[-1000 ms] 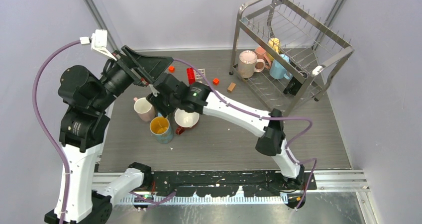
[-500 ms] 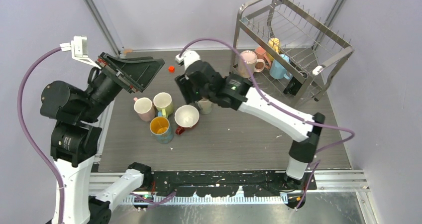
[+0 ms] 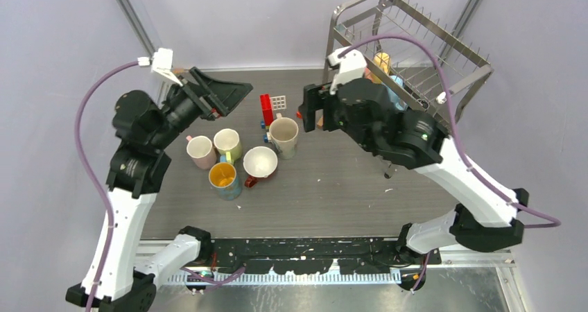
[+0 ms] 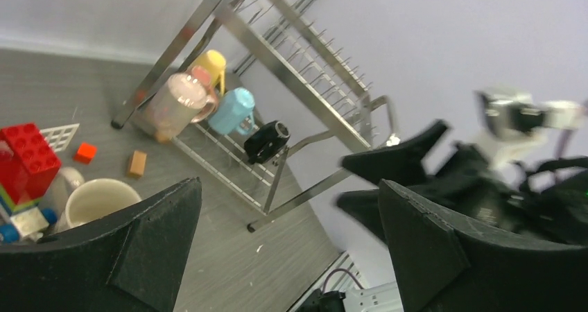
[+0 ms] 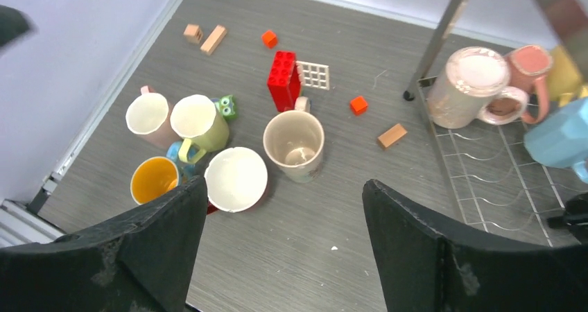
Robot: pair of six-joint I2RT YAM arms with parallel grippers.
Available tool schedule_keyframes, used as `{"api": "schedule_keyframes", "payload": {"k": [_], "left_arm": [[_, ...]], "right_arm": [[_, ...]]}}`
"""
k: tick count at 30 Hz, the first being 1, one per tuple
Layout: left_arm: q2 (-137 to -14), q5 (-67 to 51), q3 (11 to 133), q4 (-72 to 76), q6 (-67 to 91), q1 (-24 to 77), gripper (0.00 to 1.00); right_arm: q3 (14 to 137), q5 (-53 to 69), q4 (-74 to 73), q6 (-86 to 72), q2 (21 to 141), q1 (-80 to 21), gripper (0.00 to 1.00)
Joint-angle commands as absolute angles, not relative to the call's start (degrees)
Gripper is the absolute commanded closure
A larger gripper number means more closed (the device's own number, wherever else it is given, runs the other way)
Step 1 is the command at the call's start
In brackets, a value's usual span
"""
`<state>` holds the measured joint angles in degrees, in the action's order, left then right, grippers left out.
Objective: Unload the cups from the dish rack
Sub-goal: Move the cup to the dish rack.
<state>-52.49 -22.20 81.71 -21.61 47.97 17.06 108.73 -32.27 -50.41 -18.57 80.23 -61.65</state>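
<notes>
Where it stands upright, beige cup (image 5: 295, 144), pale inside; red block (image 5: 283, 80) just beside

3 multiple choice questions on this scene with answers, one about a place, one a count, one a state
1. Where is the black mug?
A. on the table by the toy blocks
B. in the dish rack's lower tier
C. in the left gripper

2. How many mugs stand on the table, outside the rack?
A. three
B. five
C. seven

3. What state is the right gripper in?
A. open, holding nothing
B. shut on a mug
C. shut on a block

Answers:
1 B: it sits on the lower wires beside the light blue mug.
2 B: five upright mugs cluster near the red block.
3 A: its fingers are wide apart with only table between them.
</notes>
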Motion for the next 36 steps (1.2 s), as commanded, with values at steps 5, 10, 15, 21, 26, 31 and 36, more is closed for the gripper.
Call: {"api": "schedule_keyframes", "payload": {"k": [5, 10, 15, 21, 26, 31, 36], "left_arm": [[-57.12, -18.38, 77.08, -16.61, 45.35, 19.29, 0.00], [-63.91, -10.82, 78.17, -18.16, 39.83, 28.28, 0.00], [-72.92, -5.22, 79.53, -16.30, 36.65, 35.22, 0.00], [-86.84, 2.53, 86.03, -12.53, 31.53, 42.42, 0.00], [-99.98, 6.57, 94.57, -9.56, 28.17, 45.75, 0.00], [-111.73, 11.46, 103.93, -8.08, 24.35, 47.08, 0.00], [-120.10, 17.89, 111.07, -5.60, 20.37, 47.67, 0.00]], "right_arm": [[109.89, -36.79, -52.72, -19.13, 72.37, -61.70, 0.00], [110.11, -36.44, -52.25, -18.81, 70.14, -61.66, 0.00], [110.43, -35.84, -52.29, -18.81, 68.51, -61.68, 0.00], [111.97, -35.79, -53.52, -18.33, 67.16, -61.70, 0.00], [112.77, -35.71, -54.91, -18.10, 66.51, -61.63, 0.00], [112.64, -34.82, -54.68, -17.86, 65.27, -61.62, 0.00], [111.95, -34.30, -54.40, -17.56, 64.06, -61.69, 0.00]]}}
